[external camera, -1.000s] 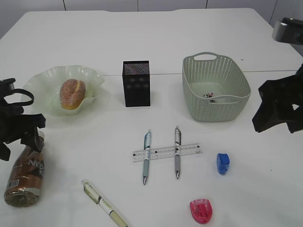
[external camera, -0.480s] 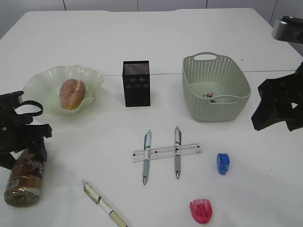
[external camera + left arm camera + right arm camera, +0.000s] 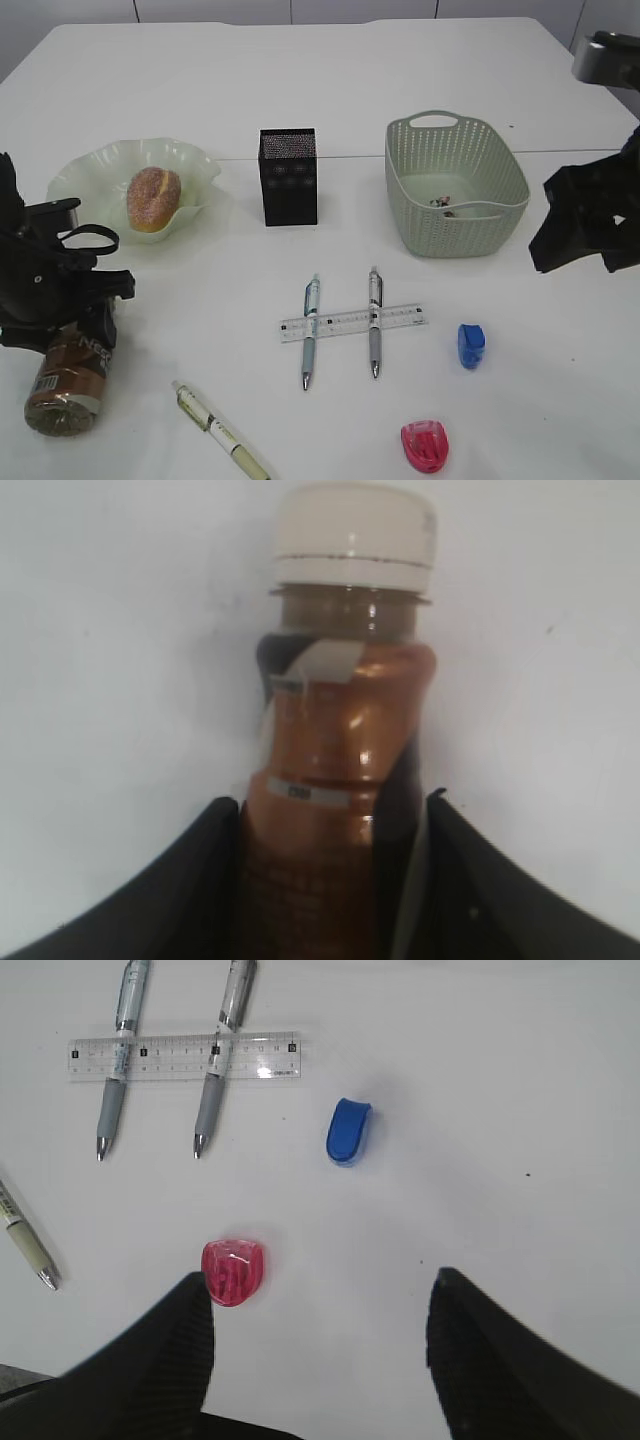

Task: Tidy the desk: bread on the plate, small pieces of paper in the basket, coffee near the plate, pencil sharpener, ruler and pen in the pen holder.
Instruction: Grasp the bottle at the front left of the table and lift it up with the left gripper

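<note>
A white table is seen from a slant, with everything spread across its near half. The largest item on it is a pale green perforated plastic basket at right of centre, in which a few small scraps of paper are lying. At the left, a frilled translucent green plate is holding a sugared round bread bun. Between plate and basket, a black mesh square pen holder is standing upright.

At the left edge, the black left gripper is closed around the lower body of a brown coffee bottle with a white cap, which is lying on its side on the table, near the plate but apart from it; in the left wrist view both fingers are pressed against its sides. The black right gripper is held above the table at the right with its fingers spread apart and nothing between them.

In front of the pen holder, a clear plastic ruler is lying under two grey-barrelled pens, which are placed side by side. A cream-coloured pen is lying slantwise near the front edge. A blue pencil sharpener is found right of the ruler, and a red translucent pencil sharpener nearer the front.
</note>
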Action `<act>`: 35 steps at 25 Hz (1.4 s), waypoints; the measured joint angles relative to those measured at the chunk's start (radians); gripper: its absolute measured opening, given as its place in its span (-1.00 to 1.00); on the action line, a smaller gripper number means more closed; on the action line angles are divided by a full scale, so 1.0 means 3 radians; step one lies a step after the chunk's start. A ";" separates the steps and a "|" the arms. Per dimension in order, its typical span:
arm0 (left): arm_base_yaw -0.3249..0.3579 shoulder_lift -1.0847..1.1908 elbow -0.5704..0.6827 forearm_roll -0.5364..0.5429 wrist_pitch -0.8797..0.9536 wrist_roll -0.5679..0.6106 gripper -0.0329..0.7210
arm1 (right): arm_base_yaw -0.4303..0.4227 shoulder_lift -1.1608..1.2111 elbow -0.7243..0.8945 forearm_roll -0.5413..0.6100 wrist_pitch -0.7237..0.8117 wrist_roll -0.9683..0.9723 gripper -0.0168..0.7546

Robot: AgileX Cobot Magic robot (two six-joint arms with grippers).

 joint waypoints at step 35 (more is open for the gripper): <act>0.0000 -0.2018 0.1278 -0.0029 -0.1437 0.1296 0.09 | 0.0000 0.0000 0.0000 0.0014 0.0066 -0.0126 0.32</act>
